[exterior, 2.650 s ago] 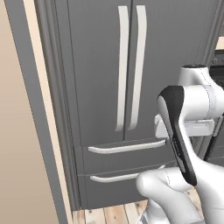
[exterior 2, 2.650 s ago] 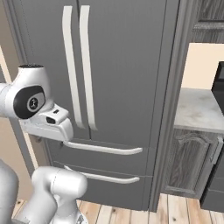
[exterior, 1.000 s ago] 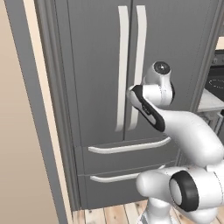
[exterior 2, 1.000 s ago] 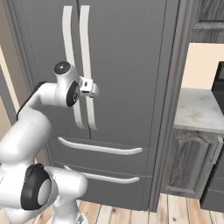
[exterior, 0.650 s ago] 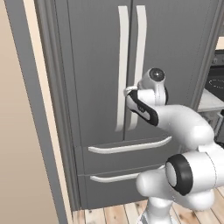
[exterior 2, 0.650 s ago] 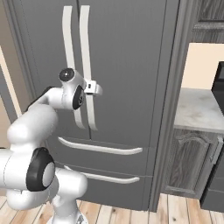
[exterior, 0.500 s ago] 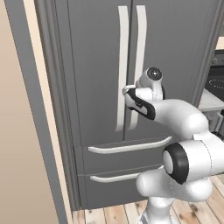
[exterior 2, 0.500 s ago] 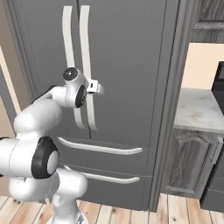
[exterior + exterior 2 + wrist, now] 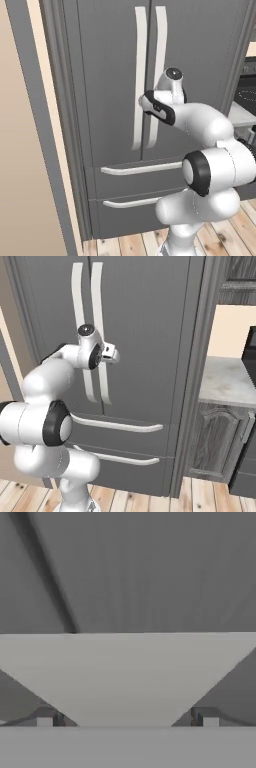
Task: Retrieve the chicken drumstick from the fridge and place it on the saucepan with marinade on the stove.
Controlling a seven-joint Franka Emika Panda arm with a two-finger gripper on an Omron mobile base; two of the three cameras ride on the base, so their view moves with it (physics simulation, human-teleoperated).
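the tall grey french-door fridge (image 9: 110,75) is seen shut. the white arm's two-finger gripper (image 9: 114,354) is held wide open at the right door's long pale vertical handle (image 9: 125,677), which lies between its fingertips (image 9: 210,721).

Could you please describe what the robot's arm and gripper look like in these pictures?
The arm is glossy white, built of rounded, bulbous segments with dark grey to black bands at the joints and a dark-capped round joint near the wrist. The gripper is small and white; the hand view shows two small dark finger tips. No cables or markings are visible.
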